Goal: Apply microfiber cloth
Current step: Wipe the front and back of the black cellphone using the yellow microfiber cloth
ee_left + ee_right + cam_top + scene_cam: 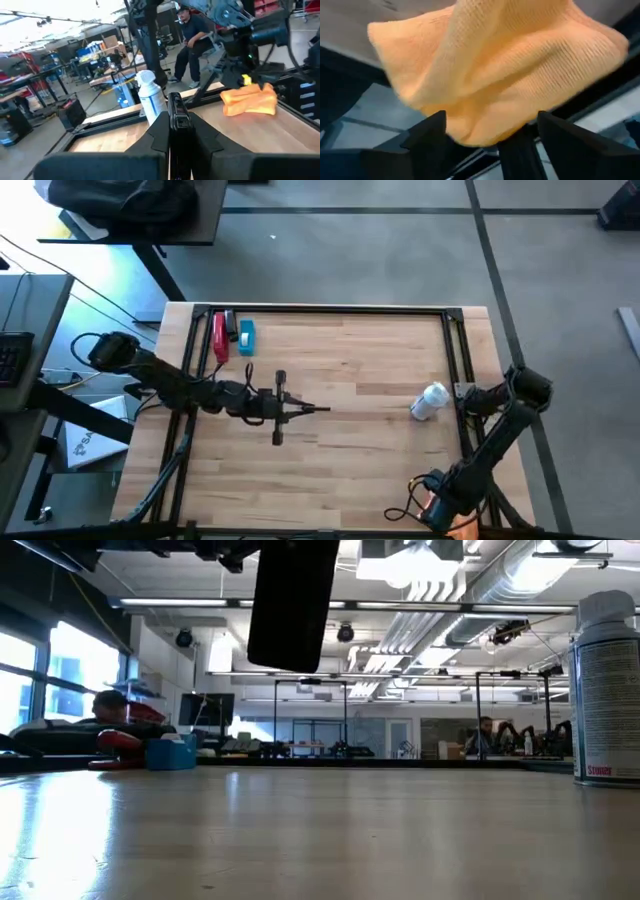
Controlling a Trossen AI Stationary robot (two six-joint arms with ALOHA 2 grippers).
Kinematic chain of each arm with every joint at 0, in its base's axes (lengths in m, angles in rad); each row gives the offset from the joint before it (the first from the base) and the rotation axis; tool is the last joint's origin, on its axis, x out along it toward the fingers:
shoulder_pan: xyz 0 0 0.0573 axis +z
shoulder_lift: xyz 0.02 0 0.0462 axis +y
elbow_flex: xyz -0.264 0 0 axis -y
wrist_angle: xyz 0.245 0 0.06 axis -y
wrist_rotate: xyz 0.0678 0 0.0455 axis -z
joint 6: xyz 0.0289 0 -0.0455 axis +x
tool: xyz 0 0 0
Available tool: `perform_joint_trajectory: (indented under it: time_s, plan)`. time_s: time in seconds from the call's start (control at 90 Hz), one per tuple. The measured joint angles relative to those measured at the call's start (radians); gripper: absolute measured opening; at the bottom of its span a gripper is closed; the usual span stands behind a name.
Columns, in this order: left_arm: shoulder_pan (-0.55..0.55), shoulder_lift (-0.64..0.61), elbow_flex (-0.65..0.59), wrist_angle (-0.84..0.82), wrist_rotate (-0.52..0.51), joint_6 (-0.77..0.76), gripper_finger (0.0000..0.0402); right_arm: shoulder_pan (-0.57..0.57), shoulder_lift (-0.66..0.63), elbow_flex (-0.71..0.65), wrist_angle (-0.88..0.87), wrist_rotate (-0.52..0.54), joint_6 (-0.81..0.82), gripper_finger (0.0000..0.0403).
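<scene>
The spray bottle (430, 402) stands on the desk (350, 470) well right of the left tool (318, 410) — the microfiber cloth (249, 100) lies beyond it, at the right tool (440, 515).

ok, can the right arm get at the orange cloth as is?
Probably yes: the right gripper is open with the microfiber cloth right before its fingers, nothing between. The left gripper holds the black phone mid-table, clear.

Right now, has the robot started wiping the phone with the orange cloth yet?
Not yet. Done: the left pincer holds the black phone up over the table. In hand: the right pincer is at the orange cloth, by the table's near right corner; whether it grips is unclear. Left: bringing cloth to phone and wiping.
</scene>
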State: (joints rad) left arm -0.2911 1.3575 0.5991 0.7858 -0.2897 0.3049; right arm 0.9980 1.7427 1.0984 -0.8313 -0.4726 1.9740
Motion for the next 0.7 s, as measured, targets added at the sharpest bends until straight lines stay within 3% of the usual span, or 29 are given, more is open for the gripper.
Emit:
perform_joint_trajectory:
  time_s: [0.2,0.389,0.522,0.7]
  plan:
    - [0.013,0.000,0.000,-0.006,0.000,0.011,0.0017,0.003,0.034,-0.115,0.211,0.000,-0.034,0.0307]
    - [0.040,-0.026,0.000,-0.002,0.018,-0.238,0.0017,-0.032,0.040,-0.180,0.274,-0.028,-0.095,0.0286]
    - [0.069,-0.049,0.000,-0.005,0.102,-0.420,0.0017,-0.076,0.041,-0.174,0.230,-0.016,-0.183,0.0221]
    - [0.093,-0.055,-0.026,0.037,0.218,-0.555,0.0017,-0.130,0.043,-0.128,0.180,0.060,-0.301,0.0073]
